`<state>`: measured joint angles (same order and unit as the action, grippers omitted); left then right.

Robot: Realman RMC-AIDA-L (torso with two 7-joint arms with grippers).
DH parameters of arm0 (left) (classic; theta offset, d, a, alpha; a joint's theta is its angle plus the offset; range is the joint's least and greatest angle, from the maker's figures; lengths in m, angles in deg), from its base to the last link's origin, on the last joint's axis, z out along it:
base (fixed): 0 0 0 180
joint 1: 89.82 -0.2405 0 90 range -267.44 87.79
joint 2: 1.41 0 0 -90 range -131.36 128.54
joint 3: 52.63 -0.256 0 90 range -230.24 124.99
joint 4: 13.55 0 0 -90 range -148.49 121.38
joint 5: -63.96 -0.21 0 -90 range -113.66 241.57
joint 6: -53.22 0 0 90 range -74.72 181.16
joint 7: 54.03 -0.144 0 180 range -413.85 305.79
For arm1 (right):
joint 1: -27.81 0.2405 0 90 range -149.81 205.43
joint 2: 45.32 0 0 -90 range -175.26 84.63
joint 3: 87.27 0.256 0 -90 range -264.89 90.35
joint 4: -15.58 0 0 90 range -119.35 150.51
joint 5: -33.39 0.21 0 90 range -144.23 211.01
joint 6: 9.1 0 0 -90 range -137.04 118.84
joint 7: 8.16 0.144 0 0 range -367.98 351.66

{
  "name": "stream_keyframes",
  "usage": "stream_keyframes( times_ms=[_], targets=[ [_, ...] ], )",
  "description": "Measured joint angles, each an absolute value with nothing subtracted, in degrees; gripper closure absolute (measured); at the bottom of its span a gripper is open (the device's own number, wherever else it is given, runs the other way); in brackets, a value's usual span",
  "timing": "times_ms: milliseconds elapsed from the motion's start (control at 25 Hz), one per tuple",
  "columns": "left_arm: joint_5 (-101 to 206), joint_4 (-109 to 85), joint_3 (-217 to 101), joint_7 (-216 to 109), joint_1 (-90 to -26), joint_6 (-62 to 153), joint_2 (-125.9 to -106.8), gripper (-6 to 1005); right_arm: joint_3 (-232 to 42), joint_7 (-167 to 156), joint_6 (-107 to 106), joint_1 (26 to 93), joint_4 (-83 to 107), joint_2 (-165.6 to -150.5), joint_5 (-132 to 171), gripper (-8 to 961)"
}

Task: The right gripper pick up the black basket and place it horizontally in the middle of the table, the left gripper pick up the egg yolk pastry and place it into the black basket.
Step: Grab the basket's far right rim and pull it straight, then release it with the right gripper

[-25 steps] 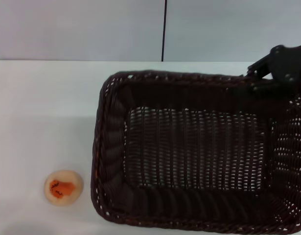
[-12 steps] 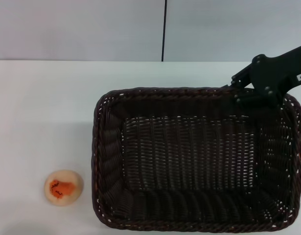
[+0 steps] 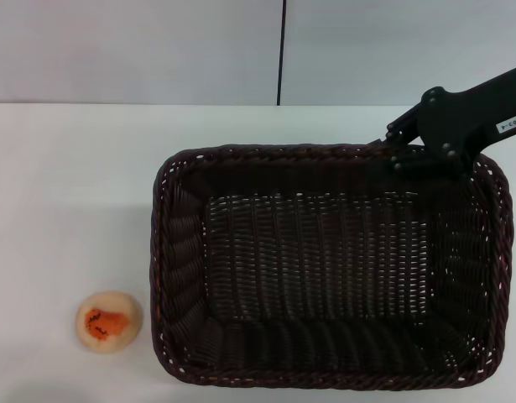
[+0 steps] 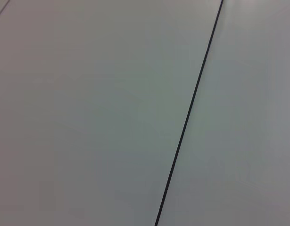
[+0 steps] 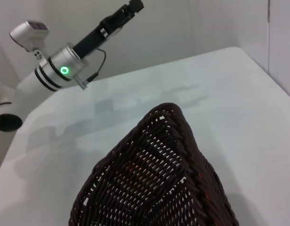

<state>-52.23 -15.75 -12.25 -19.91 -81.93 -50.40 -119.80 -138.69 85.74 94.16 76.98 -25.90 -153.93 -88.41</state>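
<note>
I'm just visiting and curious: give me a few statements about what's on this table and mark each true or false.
1. The egg yolk pastry lies inside the black basket. False: it sits on the table, to the basket's left.
2. The right gripper is at the basket's far rim. True.
3. The basket holds nothing. True.
4. The left gripper is reaching for the pastry. False: it is raised, well away from it.
5. The pastry has an orange-red mark on top. True.

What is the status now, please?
Right claw at far rim of black basket, grip unclear. Left claw raised, away. Egg yolk pastry on table, nothing blocking.
</note>
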Motion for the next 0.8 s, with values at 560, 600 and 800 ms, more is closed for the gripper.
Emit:
stream_keyframes(
  times_ms=[560,600,800],
  targets=[
    [-52.23,-16.3,-12.71,-17.8,-82.27,-50.86,-119.87,278,-140.7,85.01,89.77,77.56,-25.94,-155.24,-90.24,719],
    [-52.23,-16.3,-12.71,-17.8,-82.27,-50.86,-119.87,278,-140.74,85.0,89.26,77.53,-26.01,-155.32,-90.25,718],
    [-52.23,-16.57,-13.47,-17.8,-82.46,-50.89,-119.88,278,-140.26,84.2,86.78,77.15,-26.09,-155.44,-89.76,650]
  ],
)
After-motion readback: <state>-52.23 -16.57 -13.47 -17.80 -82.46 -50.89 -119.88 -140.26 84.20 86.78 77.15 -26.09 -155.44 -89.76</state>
